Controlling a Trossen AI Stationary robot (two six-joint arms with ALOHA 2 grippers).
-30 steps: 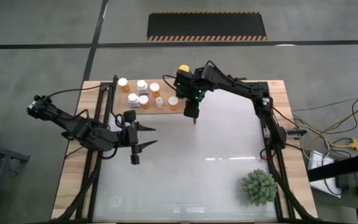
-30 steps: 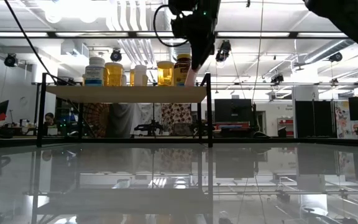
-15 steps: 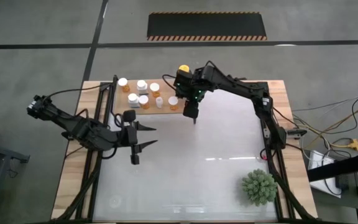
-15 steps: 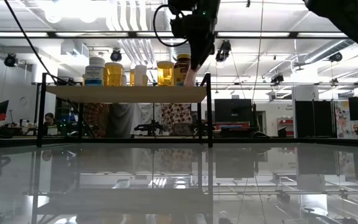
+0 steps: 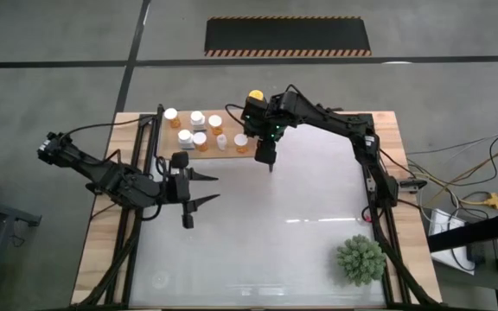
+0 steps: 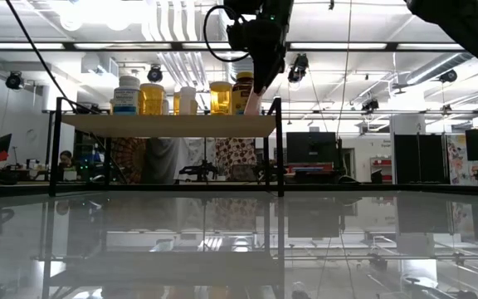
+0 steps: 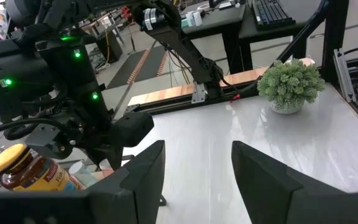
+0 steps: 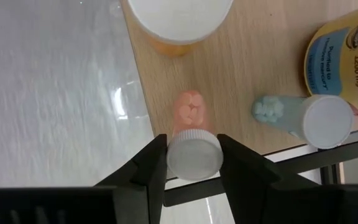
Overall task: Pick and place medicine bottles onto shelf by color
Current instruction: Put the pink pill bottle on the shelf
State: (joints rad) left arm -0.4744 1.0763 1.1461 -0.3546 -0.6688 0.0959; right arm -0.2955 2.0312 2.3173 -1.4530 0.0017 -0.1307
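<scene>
Right gripper (image 8: 193, 163) fingers pinch a small orange pill bottle (image 8: 190, 134) by its white cap at the shelf (image 8: 241, 74) edge, near the fish-oil jar (image 8: 344, 59). Looks light, rigid, slick; cap grip suits. Left gripper (image 5: 199, 190) waits over the surface, fingers spread.

Both arms black, jointed, w/ thin black cables looped along the links. Right arm (image 5: 327, 121): boxy wrist block w/ small green LEDs; a cable loop arcs over the wrist in low view. Right gripper (image 8: 193, 163): two dark, flat, wedge-shaped fingers. Left arm (image 5: 102, 175): same dark build. Left gripper (image 7: 194, 174): two broad matte dark-grey fingers w/ angled edges, pointed tips in high view.
</scene>
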